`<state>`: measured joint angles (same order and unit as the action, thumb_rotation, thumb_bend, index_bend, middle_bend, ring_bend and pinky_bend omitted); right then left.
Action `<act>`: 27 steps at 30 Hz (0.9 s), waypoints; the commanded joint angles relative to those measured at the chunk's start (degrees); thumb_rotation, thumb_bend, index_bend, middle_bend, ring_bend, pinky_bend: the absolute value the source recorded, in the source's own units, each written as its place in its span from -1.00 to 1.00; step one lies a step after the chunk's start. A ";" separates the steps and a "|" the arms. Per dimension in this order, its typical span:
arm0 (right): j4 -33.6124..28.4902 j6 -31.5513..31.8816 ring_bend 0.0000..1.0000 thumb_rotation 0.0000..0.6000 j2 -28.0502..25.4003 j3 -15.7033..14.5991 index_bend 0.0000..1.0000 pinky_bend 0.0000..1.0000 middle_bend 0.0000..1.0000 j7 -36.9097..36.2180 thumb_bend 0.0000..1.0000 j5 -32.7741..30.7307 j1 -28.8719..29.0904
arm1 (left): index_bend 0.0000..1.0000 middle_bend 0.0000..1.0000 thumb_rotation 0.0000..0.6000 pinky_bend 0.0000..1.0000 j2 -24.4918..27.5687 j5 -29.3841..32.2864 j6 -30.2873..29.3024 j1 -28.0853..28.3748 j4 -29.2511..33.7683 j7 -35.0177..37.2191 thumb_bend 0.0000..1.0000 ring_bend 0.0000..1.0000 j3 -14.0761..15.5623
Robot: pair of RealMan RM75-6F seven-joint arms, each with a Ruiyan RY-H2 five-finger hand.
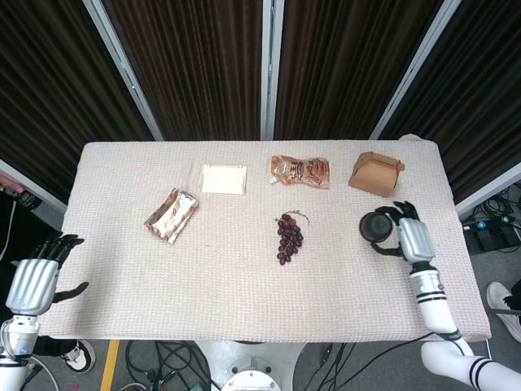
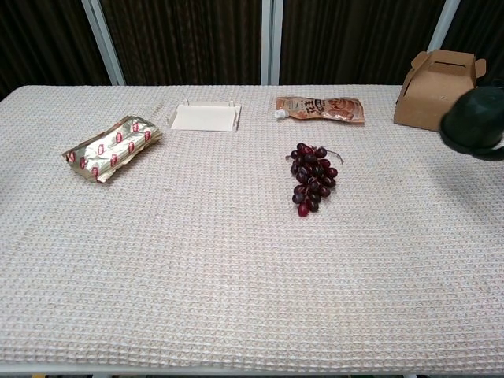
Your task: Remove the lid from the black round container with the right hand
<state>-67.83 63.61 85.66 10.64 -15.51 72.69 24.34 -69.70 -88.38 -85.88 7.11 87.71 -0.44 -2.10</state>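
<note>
Near the table's right edge, the right hand (image 1: 404,239) grips the black round container (image 1: 377,227).

The container sits just left of that palm, fingers curled around it; the left hand (image 1: 34,281) hangs with fingers apart off the opposite edge.

Dark curtains (image 1: 203,65) hang behind the table (image 1: 228,277), split by pale metal posts (image 1: 269,69). A grey floor (image 1: 480,269) with loose cables (image 1: 175,358) shows around its edges.

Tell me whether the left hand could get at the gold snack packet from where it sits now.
Probably yes. The left hand is open at the table's near-left corner, and nothing lies on the cloth between it and the gold snack packet. It is some way off, so the arm would have to extend.
</note>
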 commanded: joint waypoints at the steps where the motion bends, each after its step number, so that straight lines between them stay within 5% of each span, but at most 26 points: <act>1: -4.50 -3.47 -0.81 1.00 -0.61 -2.03 -0.22 -1.00 -0.10 2.67 -0.75 5.37 1.80 | -0.53 -0.61 1.00 -0.44 -0.23 -0.31 -0.28 -0.10 0.27 -0.33 -0.93 -0.75 0.13; 7: -12.62 -6.51 -0.81 1.00 3.33 -3.12 -0.22 -1.00 -0.11 6.26 -0.75 8.29 5.84 | -0.53 -0.61 1.00 -0.44 0.73 0.12 -0.46 -0.25 0.69 -0.62 -0.93 -0.75 -0.13; 16: -6.10 -2.90 -0.82 1.00 -4.40 1.08 -0.24 -1.00 -0.11 2.23 -0.75 -2.06 -0.23 | -0.52 -0.61 1.00 -0.44 0.20 0.01 0.02 -0.16 -0.37 0.64 -0.93 -0.75 0.13; 27: -11.64 -5.19 -0.82 1.00 5.41 -3.28 -0.24 -1.00 -0.11 4.23 -0.75 8.16 5.18 | -0.52 -0.61 1.00 -0.44 0.79 0.42 -0.47 -0.35 0.60 -0.54 -0.93 -0.75 -0.25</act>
<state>-78.38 58.39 89.42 8.09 -12.33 79.46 28.41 -68.93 -87.97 -86.34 6.77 88.29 -0.99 -2.33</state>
